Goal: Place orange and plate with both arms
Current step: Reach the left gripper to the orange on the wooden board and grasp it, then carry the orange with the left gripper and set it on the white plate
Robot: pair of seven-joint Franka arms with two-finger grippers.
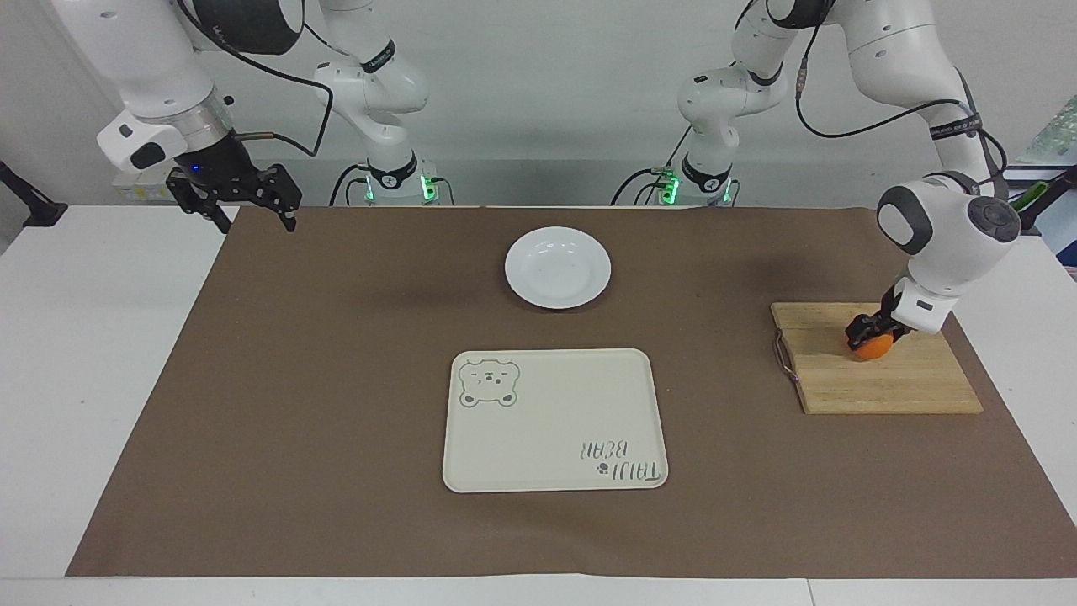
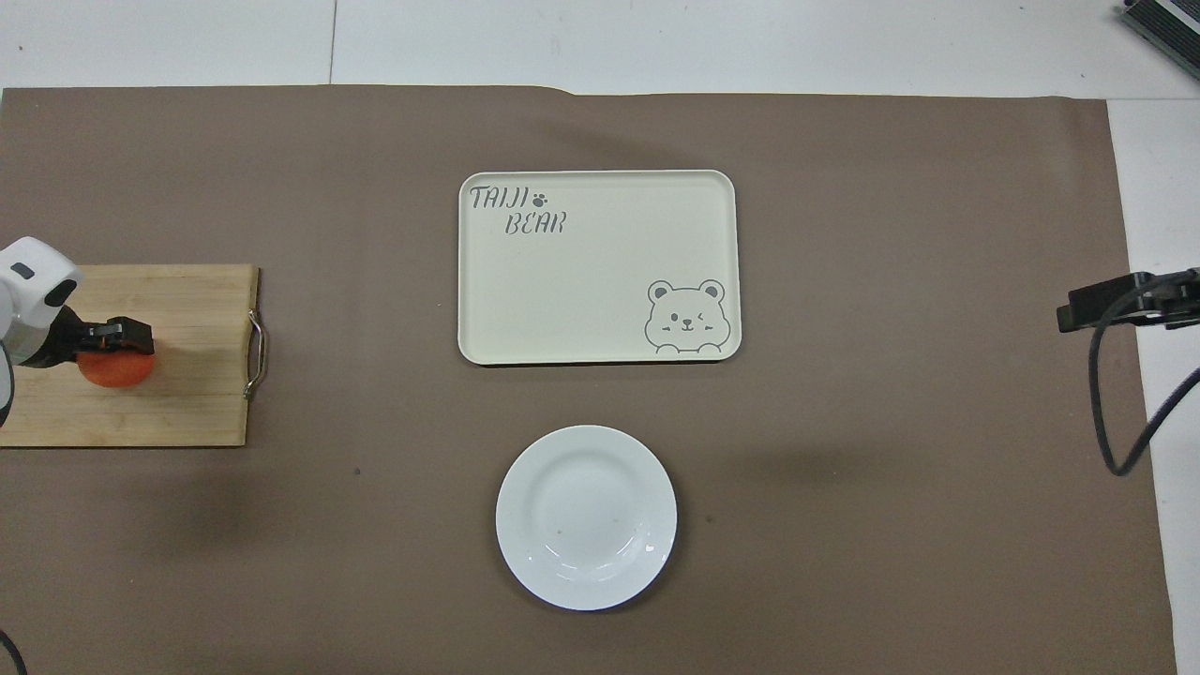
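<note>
Left end effector (image 1: 871, 331) grips orange (image 1: 875, 347) on cutting board (image 1: 883, 383); right end effector (image 1: 250, 204) wide; plate (image 1: 557, 267) bare.

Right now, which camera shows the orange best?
The overhead view: the orange shows more of its body on the cutting board, the left claw shut on it. In the facing view the claw covers its top.

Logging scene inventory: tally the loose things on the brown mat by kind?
Round orange fruit: 1
Round glossy white plate: 1
Rectangular cream bear-print tray: 1
Bamboo cutting board with metal handle: 1
Total: 4
</note>
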